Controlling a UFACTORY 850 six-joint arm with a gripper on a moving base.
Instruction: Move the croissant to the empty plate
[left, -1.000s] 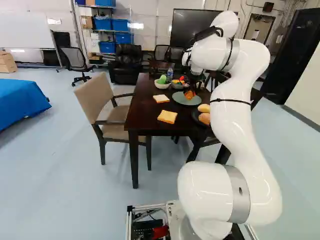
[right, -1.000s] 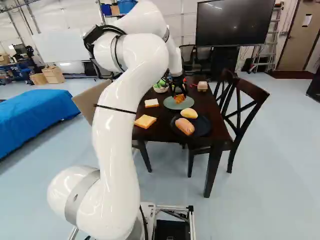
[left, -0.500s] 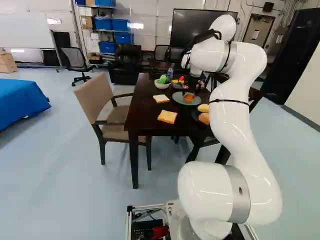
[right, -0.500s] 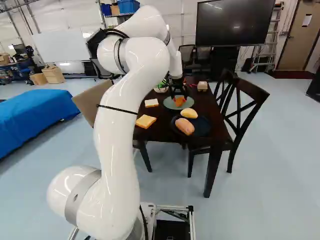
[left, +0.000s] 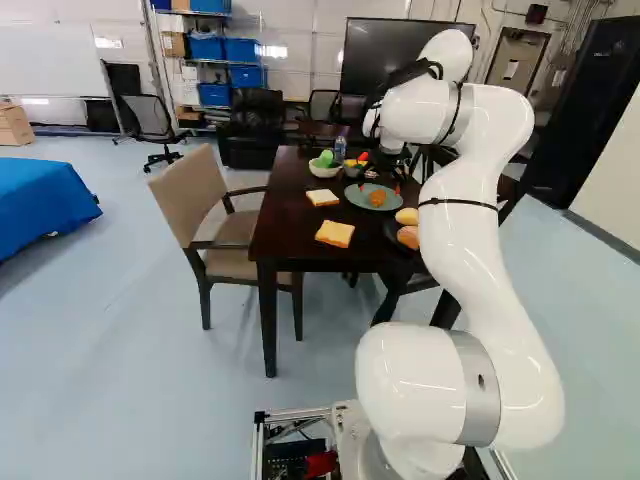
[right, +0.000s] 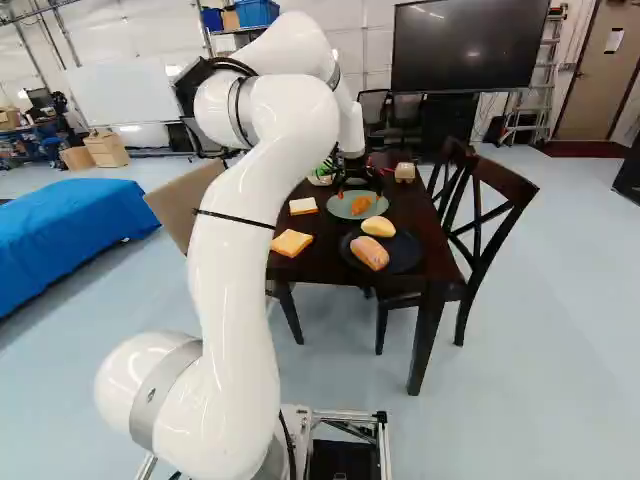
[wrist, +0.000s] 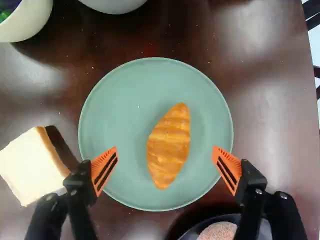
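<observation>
Your white arm (right: 235, 260) rises from base and arches forward over dark table (left: 287, 215), wrist turned down, gripper (left: 379, 186) aimed at green plate (wrist: 112, 125). Your gripper's two fingers stand wide open, orange pads (wrist: 104, 171) to either side of croissant (wrist: 170, 145), apart from it, nothing in grip. Croissant lies on green plate, between and ahead of fingertips.
</observation>
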